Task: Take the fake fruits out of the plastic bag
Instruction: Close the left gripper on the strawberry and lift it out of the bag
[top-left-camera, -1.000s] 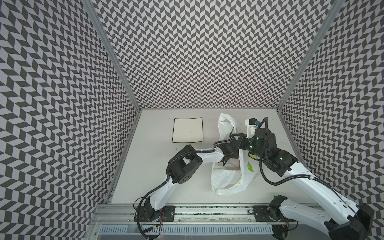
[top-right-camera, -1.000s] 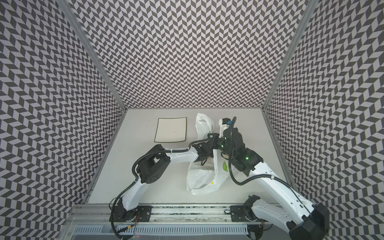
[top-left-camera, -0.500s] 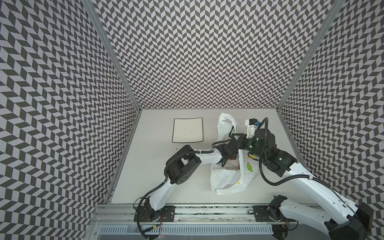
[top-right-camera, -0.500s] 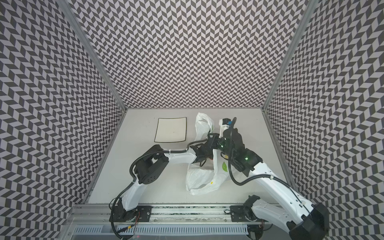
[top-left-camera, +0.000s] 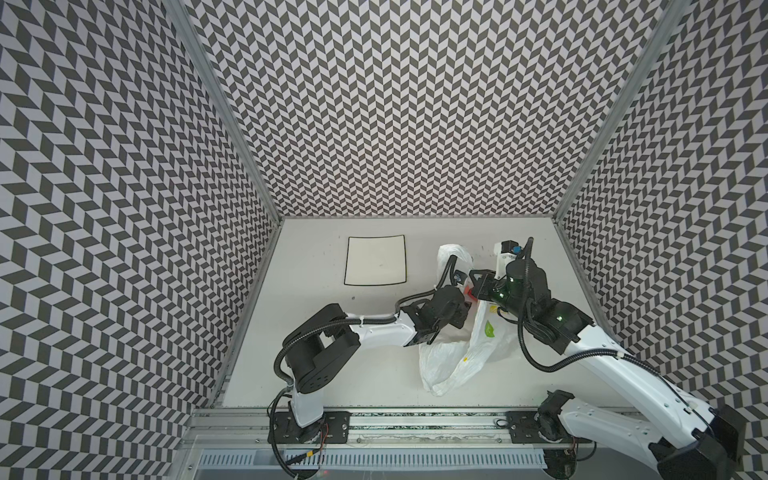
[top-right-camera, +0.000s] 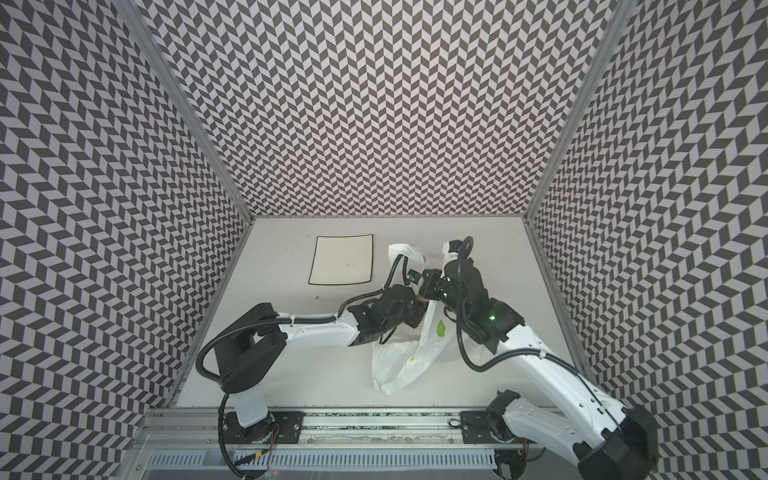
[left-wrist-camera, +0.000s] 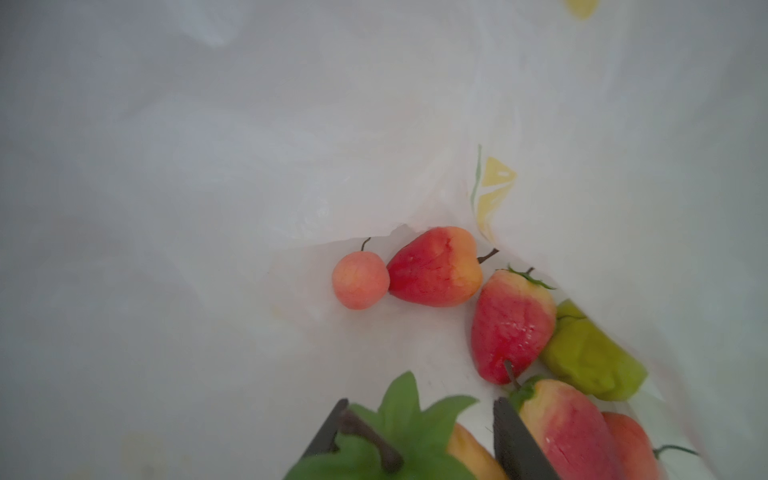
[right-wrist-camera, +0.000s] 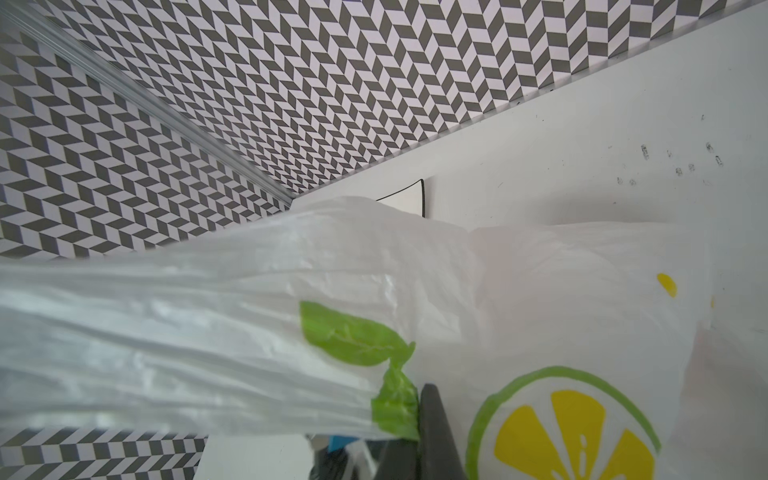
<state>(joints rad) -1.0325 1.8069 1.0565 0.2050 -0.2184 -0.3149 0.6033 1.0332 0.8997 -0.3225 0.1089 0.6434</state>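
Observation:
The white plastic bag (top-left-camera: 457, 357) lies right of centre, and my right gripper (top-left-camera: 478, 286) is shut on its rim (right-wrist-camera: 390, 399), holding the mouth up. My left gripper (left-wrist-camera: 419, 405) reaches inside the bag, shut on a green-capped yellow-orange fruit. A red patch shows at this gripper (top-left-camera: 468, 293) in a top view. Deeper inside the bag lie a pinkish cherry (left-wrist-camera: 359, 280), two red strawberries (left-wrist-camera: 434, 266) (left-wrist-camera: 511, 324), a yellow-green pear (left-wrist-camera: 590, 357) and more strawberries (left-wrist-camera: 569, 428).
A flat white square plate (top-left-camera: 376, 261) with a black rim lies at the back left of the table. Patterned walls close in three sides. Both arm bases sit on the front rail (top-left-camera: 415, 419).
The left gripper's jaws have narrowed onto the yellow-orange fruit inside the bag, and the left arm has shifted slightly. The right gripper has kept its hold on the bag.

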